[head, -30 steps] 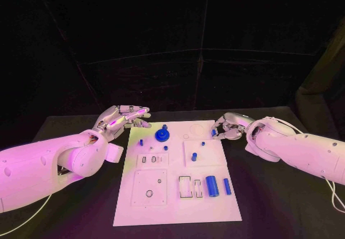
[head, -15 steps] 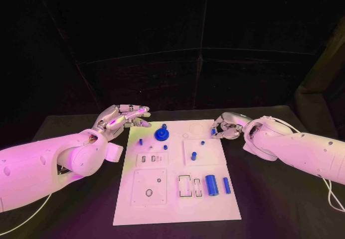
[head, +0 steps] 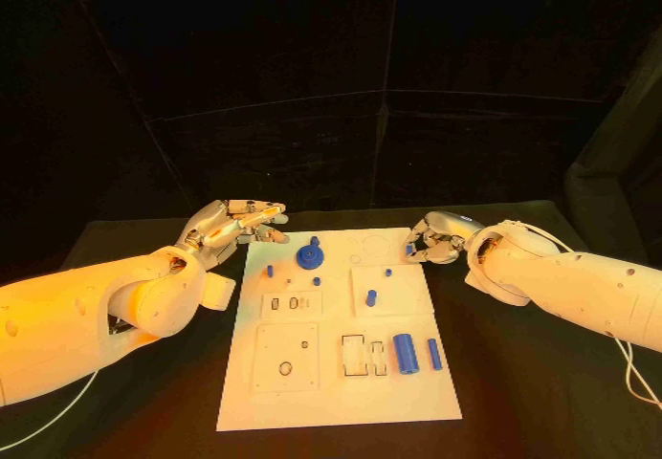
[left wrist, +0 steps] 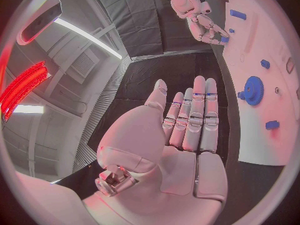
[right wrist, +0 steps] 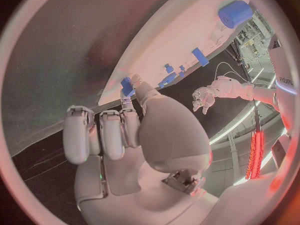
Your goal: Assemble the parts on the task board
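Head view had the board lying flat in the middle of the black desk, with my two arms coming in from either side of its far end. My left hand hovered just off the board's far left corner, its fingers stretched out side by side and holding nothing. My right hand sat at the board's far right edge, fingers curled in; from my right wrist I saw a small blue peg pinched at my fingertips, just beside the board's edge.

On the board, a blue gear stood near the far end, well clear of both hands. Small blue pegs stood just nearer to me than the gear, one to the left and one in the middle. Another blue pin lay on the raised square plate to the right. Nearer to me, a thick blue cylinder lay beside a thin blue bar, both next to the rectangular slots. An oval hole showed in the near left plate
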Available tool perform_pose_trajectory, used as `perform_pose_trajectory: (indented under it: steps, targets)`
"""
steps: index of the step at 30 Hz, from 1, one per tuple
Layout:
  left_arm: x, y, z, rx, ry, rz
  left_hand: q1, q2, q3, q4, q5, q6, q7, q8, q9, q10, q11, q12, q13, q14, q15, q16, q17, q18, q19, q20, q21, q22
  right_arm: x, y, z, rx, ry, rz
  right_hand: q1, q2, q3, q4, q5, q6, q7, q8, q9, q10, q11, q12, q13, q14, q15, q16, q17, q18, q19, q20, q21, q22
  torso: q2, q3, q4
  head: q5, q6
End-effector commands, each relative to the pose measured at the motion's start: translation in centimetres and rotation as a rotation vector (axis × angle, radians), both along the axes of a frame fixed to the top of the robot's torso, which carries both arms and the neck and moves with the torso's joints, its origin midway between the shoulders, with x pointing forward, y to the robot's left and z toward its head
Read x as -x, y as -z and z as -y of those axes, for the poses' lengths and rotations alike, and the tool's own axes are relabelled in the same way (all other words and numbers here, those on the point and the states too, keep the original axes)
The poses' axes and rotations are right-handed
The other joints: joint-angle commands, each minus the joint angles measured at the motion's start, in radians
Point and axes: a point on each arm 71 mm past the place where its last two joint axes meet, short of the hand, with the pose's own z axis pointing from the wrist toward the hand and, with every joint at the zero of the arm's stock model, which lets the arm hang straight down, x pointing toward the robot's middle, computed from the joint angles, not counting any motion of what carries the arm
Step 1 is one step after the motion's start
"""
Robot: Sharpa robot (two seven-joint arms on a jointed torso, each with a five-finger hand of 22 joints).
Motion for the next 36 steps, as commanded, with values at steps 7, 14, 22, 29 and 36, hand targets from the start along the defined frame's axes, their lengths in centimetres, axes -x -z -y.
perform_pose_trajectory:
  steps: [7, 14, 22, 29, 36]
  targets:
    - [0.1, 0.0, 0.2, 0.001, 0.018, -0.017, 0.003, 0.007, 0.0, -0.005, 0.005, 0.004, 0.013, -0.004, -0.001, 0.001, 0.003, -0.004, -0.001, -0.005, 0.001, -0.005, 0.002, 0.012, -0.005, 0.0, -0.005, -0.002, 1.0, -0.9, -0.4, -0.026, 0.017, 0.046, -0.009, 0.012, 0.01, -0.001, -0.004, 0.011, -0.016, -0.009, 0.004, -0.002, 0.0, -0.006, 0.076, 0.06, -0.007, 0.004, 0.035, -0.008, 0.002, -0.008, 0.005, 0.05, -0.003, -0.0025, -0.0001, 0.002, 0.0]
    - [0.0, 0.0, 0.1, 0.0, 0.015, -0.016, 0.004, 0.007, 0.0, -0.006, 0.005, 0.004, 0.013, -0.004, -0.001, 0.001, 0.003, -0.004, -0.001, -0.005, 0.001, -0.005, 0.002, 0.012, -0.005, 0.0, -0.005, -0.002, 2.5, -2.0, -3.1, -0.049, -0.007, 0.049, -0.026, 0.001, 0.005, 0.004, -0.006, -0.001, -0.011, -0.02, 0.0, -0.009, 0.005, -0.017, 0.066, 0.058, -0.003, 0.001, 0.029, -0.007, -0.002, -0.006, 0.003, 0.044, -0.008, -0.008, 0.0002, 0.0, 0.003]
    - [0.0, -0.1, 0.0, -0.003, 0.009, -0.014, 0.01, 0.008, 0.003, -0.011, 0.005, 0.005, 0.013, -0.005, -0.001, 0.002, 0.003, -0.006, -0.001, -0.005, 0.001, -0.006, 0.004, 0.012, -0.005, 0.0, -0.006, -0.003, 3.6, -2.8, -7.7, -0.055, -0.084, 0.089, -0.026, 0.004, 0.009, 0.005, -0.004, -0.004, -0.01, -0.023, -0.001, -0.01, 0.006, -0.018, 0.065, 0.058, -0.002, 0.0, 0.028, -0.007, -0.002, -0.004, 0.003, 0.044, -0.013, -0.015, 0.006, 0.003, 0.002]
    - [-0.3, -0.5, 0.0, -0.004, 0.005, -0.005, 0.01, 0.008, 0.003, -0.011, 0.005, 0.005, 0.013, -0.005, -0.001, 0.002, 0.003, -0.006, -0.001, -0.005, 0.001, -0.006, 0.004, 0.012, -0.005, 0.0, -0.006, -0.003, 4.1, -2.8, -11.9, -0.052, -0.172, 0.094, -0.027, 0.006, 0.013, 0.005, 0.004, -0.007, -0.008, -0.027, -0.003, -0.011, 0.007, -0.02, 0.065, 0.058, -0.001, 0.0, 0.027, -0.007, -0.003, -0.003, 0.002, 0.043, -0.015, -0.0191, 0.0071, 0.023, -0.005]
    - [-0.9, -0.9, -0.4, -0.009, -0.01, 0.012, 0.011, 0.01, 0.004, -0.012, 0.005, 0.005, 0.013, -0.006, -0.001, 0.003, 0.003, -0.006, -0.001, -0.005, 0.001, -0.007, 0.004, 0.012, -0.005, 0.0, -0.006, -0.003, 5.0, -1.9, -15.8, -0.049, -0.25, 0.049, -0.03, 0.006, 0.017, 0.006, 0.015, -0.01, -0.006, -0.031, -0.004, -0.012, 0.009, -0.022, 0.063, 0.057, 0.001, -0.002, 0.024, -0.006, -0.006, -0.002, 0.001, 0.038, -0.014, -0.021, 0.0117, 0.037, -0.012]
